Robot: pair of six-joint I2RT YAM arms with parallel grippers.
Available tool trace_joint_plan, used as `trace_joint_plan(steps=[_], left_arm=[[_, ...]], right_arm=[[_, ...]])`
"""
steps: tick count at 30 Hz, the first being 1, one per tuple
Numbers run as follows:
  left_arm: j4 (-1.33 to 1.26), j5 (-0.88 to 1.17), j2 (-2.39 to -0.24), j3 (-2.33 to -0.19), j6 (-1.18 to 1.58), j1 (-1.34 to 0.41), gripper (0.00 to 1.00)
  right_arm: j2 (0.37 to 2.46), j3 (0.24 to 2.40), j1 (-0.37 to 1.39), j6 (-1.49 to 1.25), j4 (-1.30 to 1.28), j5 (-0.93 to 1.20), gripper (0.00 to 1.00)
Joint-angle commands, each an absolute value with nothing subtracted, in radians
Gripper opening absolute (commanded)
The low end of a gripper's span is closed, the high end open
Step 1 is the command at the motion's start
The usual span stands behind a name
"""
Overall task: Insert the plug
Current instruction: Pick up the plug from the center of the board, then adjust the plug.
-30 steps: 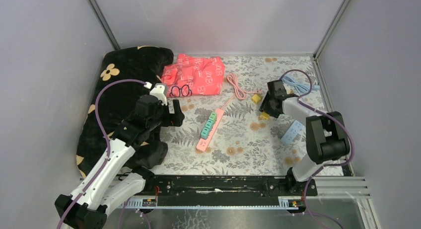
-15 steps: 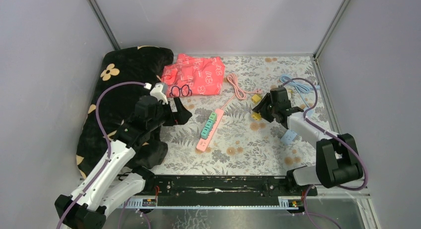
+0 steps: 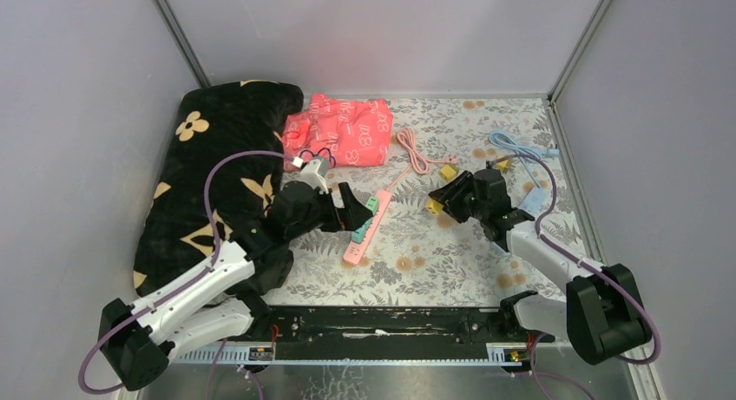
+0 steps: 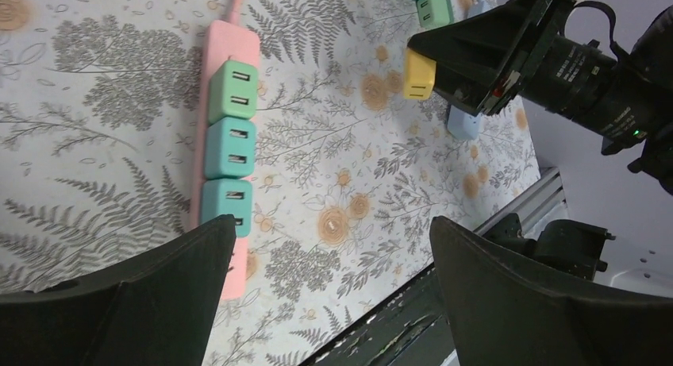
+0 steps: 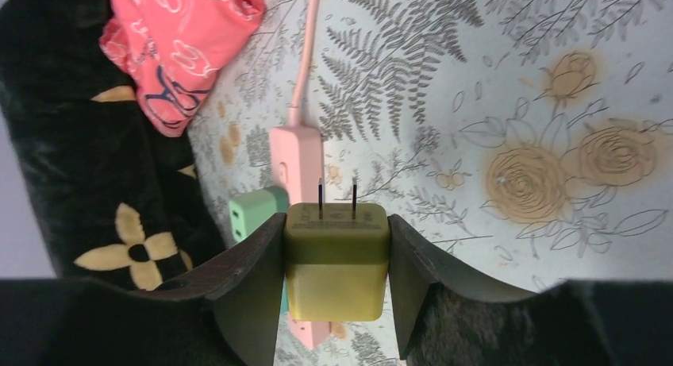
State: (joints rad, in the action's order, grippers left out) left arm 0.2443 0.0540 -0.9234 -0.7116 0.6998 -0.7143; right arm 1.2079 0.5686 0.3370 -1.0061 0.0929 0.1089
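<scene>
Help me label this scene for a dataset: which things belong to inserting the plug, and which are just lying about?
In the job: yellow plug, shut in the right gripper; pink power strip; left gripper, open over it.
Lying about: red cloth; black flowered blanket; second yellow plug; blue cable.

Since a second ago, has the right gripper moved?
Yes. The right gripper, holding the yellow plug, has shifted left, closing on the power strip, which stayed put.

One power strip (image 3: 368,213); two arms (image 3: 217,265).
</scene>
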Motion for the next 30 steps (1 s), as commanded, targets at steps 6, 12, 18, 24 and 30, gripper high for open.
trace_joint_plan(steps=[6, 12, 18, 24, 30], left_arm=[[-0.001, -0.088, -1.002, -0.706, 0.783, -0.845, 1.0], [-0.068, -0.131, -1.08, -0.721, 0.787, -0.897, 1.0], [-0.109, -0.17, -1.176, -0.756, 0.761, -0.949, 1.0], [-0.159, -0.184, -1.23, -0.771, 0.742, -0.966, 1.0], [-0.196, -0.222, -1.267, -0.755, 0.741, -0.974, 0.97]], right_arm=[[1.094, 0.488, 0.385, -1.209, 0.263, 0.14, 0.18], [1.064, 0.471, 0.438, -1.289, 0.296, 0.104, 0.18], [1.053, 0.473, 0.496, -1.329, 0.308, 0.064, 0.18], [1.075, 0.493, 0.572, -1.352, 0.33, 0.031, 0.18], [1.112, 0.509, 0.649, -1.384, 0.362, -0.017, 0.18]])
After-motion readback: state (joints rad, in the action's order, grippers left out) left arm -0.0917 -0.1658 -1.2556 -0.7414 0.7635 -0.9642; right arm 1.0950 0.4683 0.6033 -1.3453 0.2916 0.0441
